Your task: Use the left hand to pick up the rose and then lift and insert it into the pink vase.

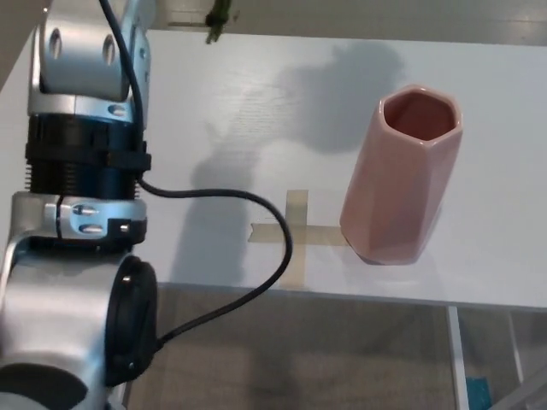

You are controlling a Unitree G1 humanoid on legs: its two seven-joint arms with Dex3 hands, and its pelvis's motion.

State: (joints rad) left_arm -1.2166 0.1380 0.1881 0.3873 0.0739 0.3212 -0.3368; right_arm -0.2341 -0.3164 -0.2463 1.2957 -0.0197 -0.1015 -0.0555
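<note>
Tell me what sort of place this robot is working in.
Probably an indoor test or demo setup, though little of the room shows. A plain white table carries a tape cross as a placement marker, a lone pink vase stands beside it, and the robot's cabled left arm reaches over.

Your vase (400,175) stands upright on table (496,256), right side. Tape cross (293,235) just left of its base. Your left arm (81,213) rises at left edge.

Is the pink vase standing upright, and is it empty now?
Upright and empty: the pink hexagonal vase stands on the white table, mouth up, nothing inside.
</note>
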